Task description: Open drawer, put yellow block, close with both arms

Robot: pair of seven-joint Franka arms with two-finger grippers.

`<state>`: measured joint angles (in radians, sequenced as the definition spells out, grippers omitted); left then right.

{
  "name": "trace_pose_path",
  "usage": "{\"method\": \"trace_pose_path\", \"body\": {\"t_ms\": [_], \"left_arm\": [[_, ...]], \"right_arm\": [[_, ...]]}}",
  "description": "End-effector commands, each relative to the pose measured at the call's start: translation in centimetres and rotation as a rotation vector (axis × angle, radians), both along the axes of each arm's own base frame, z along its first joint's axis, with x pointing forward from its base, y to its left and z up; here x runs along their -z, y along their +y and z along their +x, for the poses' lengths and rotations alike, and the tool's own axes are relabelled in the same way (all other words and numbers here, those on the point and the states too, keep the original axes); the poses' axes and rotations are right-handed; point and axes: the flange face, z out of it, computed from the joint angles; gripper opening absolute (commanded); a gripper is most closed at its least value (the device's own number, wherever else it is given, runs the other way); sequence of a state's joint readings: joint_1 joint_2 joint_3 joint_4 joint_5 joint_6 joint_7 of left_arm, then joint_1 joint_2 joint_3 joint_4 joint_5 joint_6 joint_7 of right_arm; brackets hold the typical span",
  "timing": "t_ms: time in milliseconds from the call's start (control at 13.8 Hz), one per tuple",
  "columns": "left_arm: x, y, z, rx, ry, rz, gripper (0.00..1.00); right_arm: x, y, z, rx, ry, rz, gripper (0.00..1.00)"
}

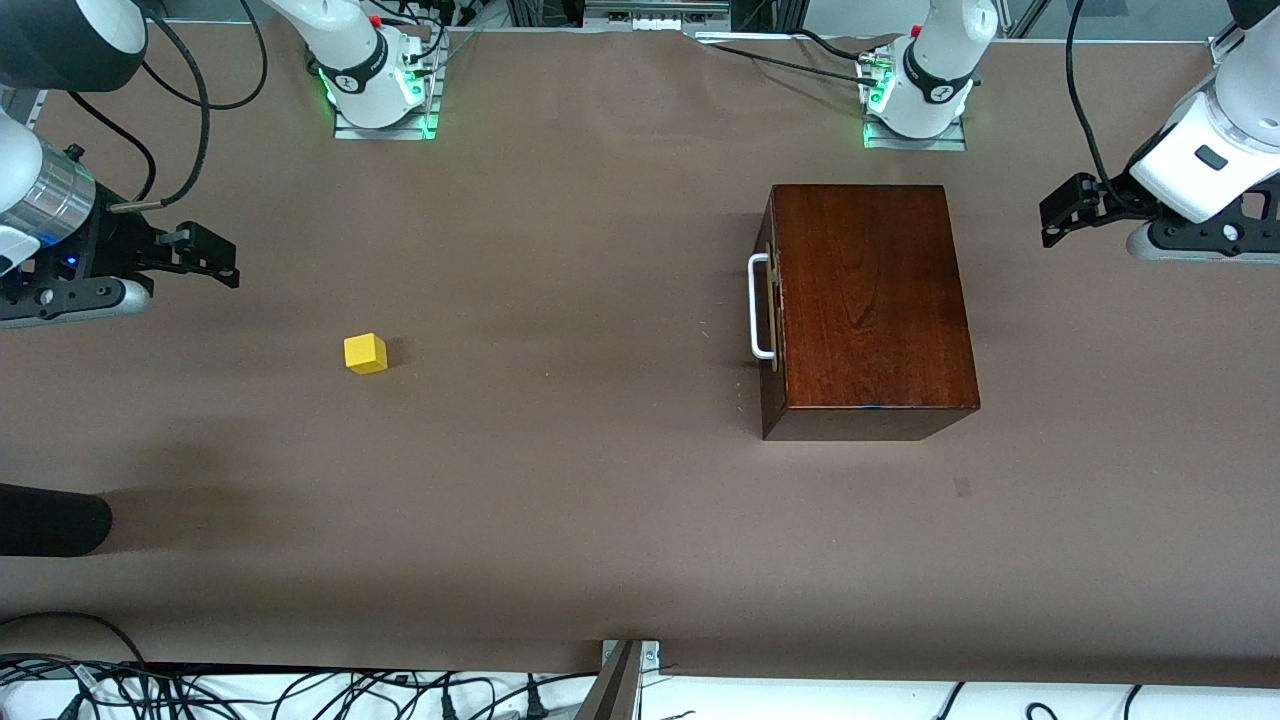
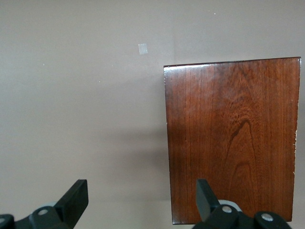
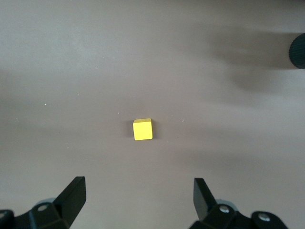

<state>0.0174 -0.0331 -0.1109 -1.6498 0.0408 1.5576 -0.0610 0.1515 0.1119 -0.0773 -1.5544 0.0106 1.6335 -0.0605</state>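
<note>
Yellow block (image 1: 365,353): loose on the bare table toward the right arm's end, well apart from the box.
Drawer (image 1: 772,305): fully shut in its box; white handle (image 1: 759,306) faces the block.
Right gripper (image 1: 205,257): spread wide, empty, hanging over the table's end.
Left gripper (image 1: 1068,208): spread wide, empty, beside the box.
Technique: probably hook the handle squarely and pull straight, steadying the box with the spare arm.

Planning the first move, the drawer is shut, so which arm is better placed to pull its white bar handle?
Probably right. The left gripper, open, hangs beside the glossy dark mahogany box; its white handle faces the small yellow cube, where the open right gripper waits.
</note>
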Motion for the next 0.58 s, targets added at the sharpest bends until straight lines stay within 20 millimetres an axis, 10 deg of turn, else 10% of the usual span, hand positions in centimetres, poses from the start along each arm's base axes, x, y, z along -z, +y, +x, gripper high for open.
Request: {"method": "trace_pose_path", "body": {"t_ms": [0,507], "left_arm": [[-0.7,-0.4,0.3,-0.008,0.005,-0.003,1.00],[1.8,-9.6,-0.5,0.113,0.070,-0.010,1.00]], "right_arm": [[-0.7,0.3,0.2,-0.015,-0.007,-0.008,1.00],[-0.7,0.3,0.2,-0.015,-0.007,-0.008,1.00]]}}
